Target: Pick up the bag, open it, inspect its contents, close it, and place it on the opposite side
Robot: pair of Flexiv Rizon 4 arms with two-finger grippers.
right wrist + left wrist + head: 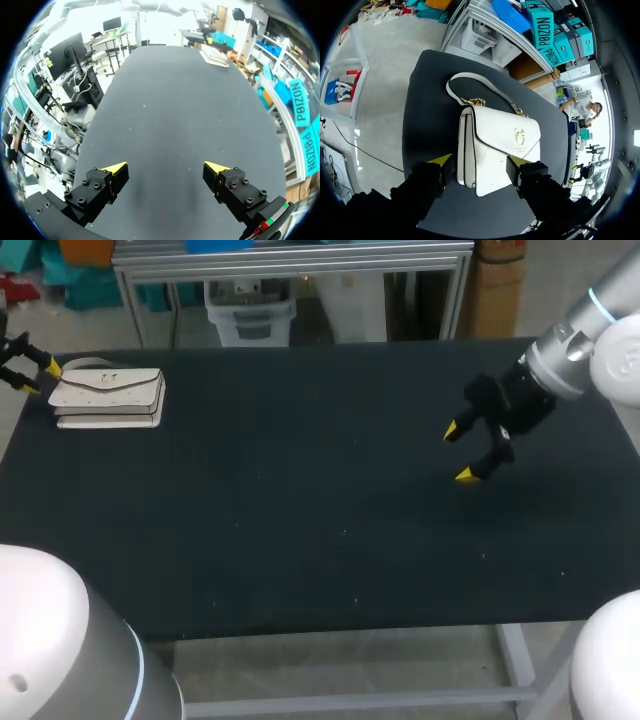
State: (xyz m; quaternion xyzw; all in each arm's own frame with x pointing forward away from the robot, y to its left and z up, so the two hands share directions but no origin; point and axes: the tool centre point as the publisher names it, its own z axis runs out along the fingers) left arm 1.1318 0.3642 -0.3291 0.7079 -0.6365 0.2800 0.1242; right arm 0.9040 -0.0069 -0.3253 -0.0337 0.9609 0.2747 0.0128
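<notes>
White bag point(500, 140) lies on the table point(300, 540), flap shut, strap point(470, 82) curled behind it. I judge it light, stiff-sided and slippery; its side edges look the surest hold. Far right of the bag, my right gripper point(462, 452) hovers open and empty. My left gripper point(480, 160) sits at the bag's end, fingers spread either side, seemingly not touching.

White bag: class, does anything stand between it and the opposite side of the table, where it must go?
Nothing visible lies on the table between the bag and the right side. Only the right gripper, open, hangs above that side; the left gripper is open at the bag.
</notes>
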